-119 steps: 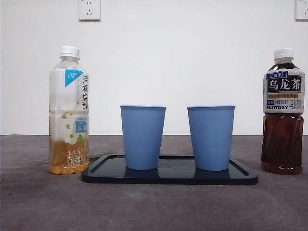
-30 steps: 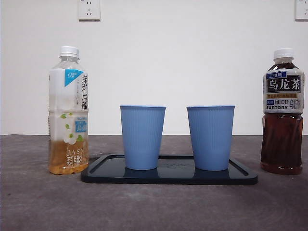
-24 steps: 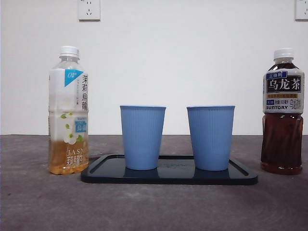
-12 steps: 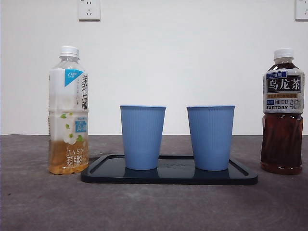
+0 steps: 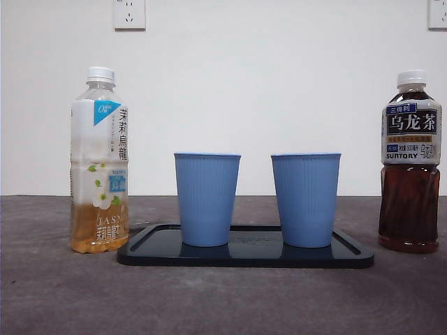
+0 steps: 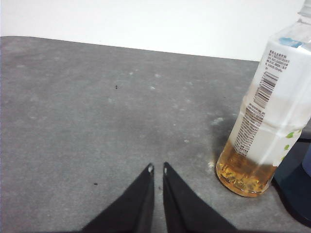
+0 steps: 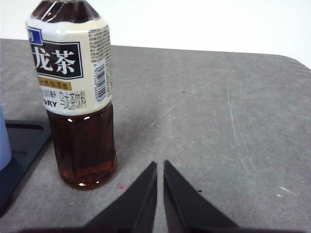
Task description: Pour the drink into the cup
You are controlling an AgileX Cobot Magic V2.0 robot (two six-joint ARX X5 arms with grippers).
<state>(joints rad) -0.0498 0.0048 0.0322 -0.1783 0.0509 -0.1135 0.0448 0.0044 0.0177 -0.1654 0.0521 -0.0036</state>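
Two blue ribbed cups point(image 5: 207, 199) point(image 5: 306, 199) stand upright side by side on a dark tray point(image 5: 246, 257). At the left stands a capped bottle of pale jasmine tea point(image 5: 100, 160), a little amber liquid at its bottom. A capped bottle of dark oolong tea point(image 5: 411, 162) stands at the right. My left gripper point(image 6: 157, 170) is shut and holds nothing, low over the table beside the jasmine tea bottle point(image 6: 265, 116). Beside the oolong tea bottle point(image 7: 75, 92), my right gripper point(image 7: 160, 166) is also shut and holds nothing. Neither arm shows in the front view.
The grey table point(image 5: 223, 300) stretches in front of the tray. A white wall with two power sockets point(image 5: 130, 14) stands behind. In the right wrist view the tray's corner point(image 7: 19, 141) lies just past the oolong bottle.
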